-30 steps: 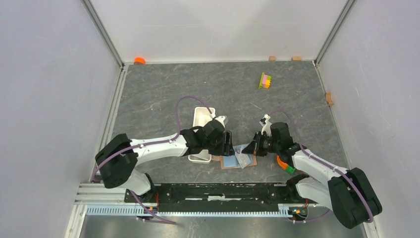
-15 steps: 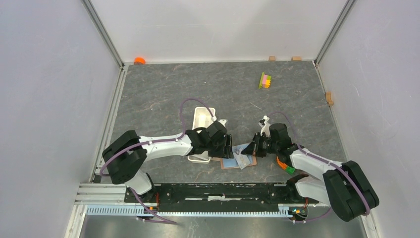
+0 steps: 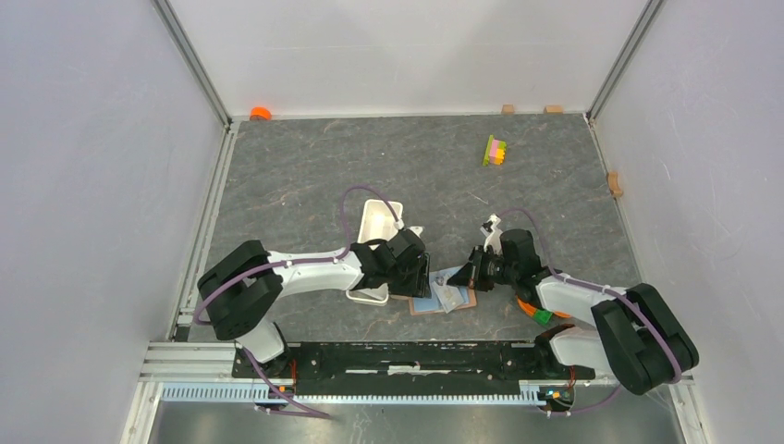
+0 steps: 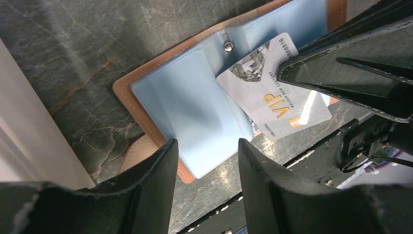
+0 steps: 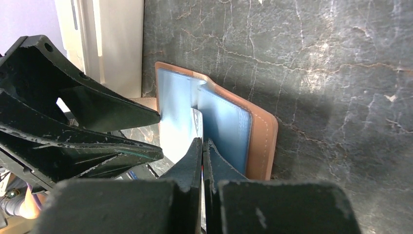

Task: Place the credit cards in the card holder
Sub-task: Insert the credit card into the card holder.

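1. The table (image 3: 305,166) is grey and marbled. All the work sits close to the middle of its near edge.
2. The white tray (image 3: 374,222) lies lengthwise towards the far edge, its near end just beside the left arm's wrist.
3. The left gripper (image 4: 207,146) hangs over the holder's near-left corner. Its fingers are about half spread and have hold of nothing.
4. The right gripper (image 5: 202,144) comes in low from the right. Its fingers are pressed together and seem to pinch the card by its outer edge.
5. The card holder (image 4: 180,97) lies opened flat by the near edge, just right of the tray, brown rim around a pale blue lining. It looks soft and floppy, and its pockets would likely gape only if a flap were pinned or lifted.
6. The credit card (image 4: 263,83) is pale with "VIP" print. It rests tilted across the lining, one corner at the pocket mouth. It appears thin, stiff, light and slick, best held by a short edge and fed in squarely.
7. The snap stud (image 4: 227,47) sits on the lining just beyond the card.
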`<move>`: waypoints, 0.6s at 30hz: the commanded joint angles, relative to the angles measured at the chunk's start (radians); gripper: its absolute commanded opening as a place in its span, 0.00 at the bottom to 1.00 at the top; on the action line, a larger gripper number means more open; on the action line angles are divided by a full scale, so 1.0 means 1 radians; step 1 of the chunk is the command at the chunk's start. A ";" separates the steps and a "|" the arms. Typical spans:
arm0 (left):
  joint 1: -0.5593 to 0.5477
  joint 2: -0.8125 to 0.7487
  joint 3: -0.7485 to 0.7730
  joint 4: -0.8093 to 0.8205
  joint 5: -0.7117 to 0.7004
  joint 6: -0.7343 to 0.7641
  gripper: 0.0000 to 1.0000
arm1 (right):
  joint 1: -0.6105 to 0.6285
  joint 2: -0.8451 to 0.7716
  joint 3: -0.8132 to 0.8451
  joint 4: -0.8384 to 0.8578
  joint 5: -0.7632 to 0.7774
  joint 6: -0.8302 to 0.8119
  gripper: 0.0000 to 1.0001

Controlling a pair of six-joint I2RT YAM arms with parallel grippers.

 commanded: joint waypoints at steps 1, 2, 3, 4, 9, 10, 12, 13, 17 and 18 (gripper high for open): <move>-0.002 0.006 -0.001 -0.032 -0.039 0.004 0.55 | 0.012 0.030 -0.016 0.065 0.026 0.007 0.00; -0.002 0.004 -0.004 -0.040 -0.069 0.005 0.55 | 0.011 0.034 -0.016 0.069 0.031 0.007 0.00; -0.002 -0.002 -0.006 -0.045 -0.079 0.007 0.55 | 0.014 0.039 -0.017 0.072 0.033 0.007 0.00; -0.002 -0.009 -0.010 -0.047 -0.089 0.007 0.55 | 0.013 0.042 -0.018 0.075 0.036 0.008 0.00; 0.003 -0.018 -0.027 -0.048 -0.097 0.002 0.55 | 0.019 0.057 -0.021 0.081 0.048 0.007 0.00; 0.005 -0.016 -0.027 -0.052 -0.097 0.004 0.55 | 0.021 0.059 -0.021 0.081 0.052 0.006 0.00; 0.009 -0.017 -0.030 -0.069 -0.106 0.008 0.55 | 0.023 0.061 -0.023 0.080 0.055 0.004 0.00; 0.011 -0.024 -0.033 -0.072 -0.113 0.010 0.55 | 0.025 0.060 -0.022 0.079 0.059 0.003 0.00; 0.015 -0.045 -0.046 -0.074 -0.125 0.010 0.55 | 0.028 0.058 -0.023 0.069 0.069 -0.003 0.00; 0.015 -0.045 -0.045 -0.075 -0.125 0.010 0.55 | 0.027 0.059 -0.023 0.069 0.070 -0.002 0.00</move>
